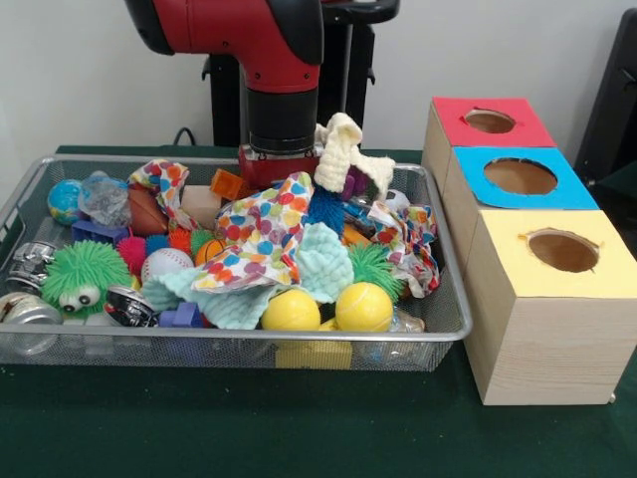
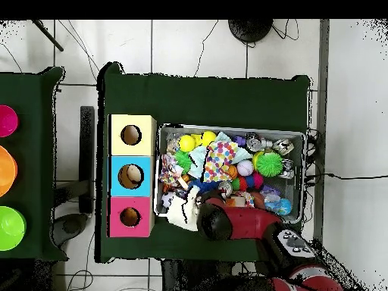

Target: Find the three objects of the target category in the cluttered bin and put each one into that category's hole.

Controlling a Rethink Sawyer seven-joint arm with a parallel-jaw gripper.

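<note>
Sitting on the green surface (image 1: pixel 299 428), the wire bin (image 1: pixel 438 329) is heaped with balls, blocks and cloths, so most of the sorting looks undone; the overhead view hints at something pale inside the blue box (image 1: pixel 522 177), though that is hard to confirm. The claw (image 1: pixel 282 169) is sunk among the clutter at the bin's back edge, its opening hidden, and a cream knitted cloth (image 1: pixel 348 149) rises touching it, possibly held.

Even, bright indoor light with soft shadows under the mesh bin (image 1: pixel 438 329); glare on its shiny metal toys.
</note>
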